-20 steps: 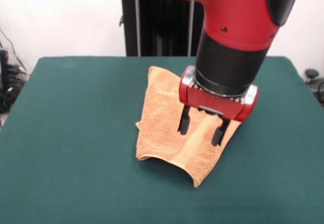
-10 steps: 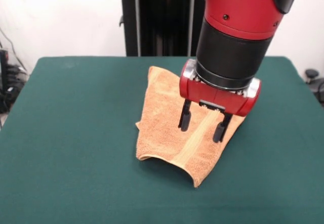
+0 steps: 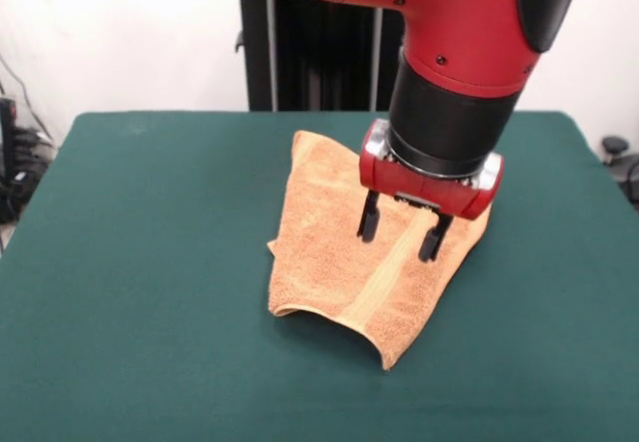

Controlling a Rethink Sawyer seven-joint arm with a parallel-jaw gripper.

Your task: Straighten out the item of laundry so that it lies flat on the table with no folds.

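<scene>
Since the earlier frame, only the gripper had shifted slightly toward the far side; the towel lay unchanged. Nearest the camera, its front edge arched off the table. Its woven band ran near-to-far, directly beneath the spread, empty fingers.

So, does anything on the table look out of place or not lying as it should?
Yes: the towel does not lie flat. It sits skewed on the table, its near edge arches up off the cloth, and one side looks folded over. The open claw hangs over it, holding nothing.
</scene>
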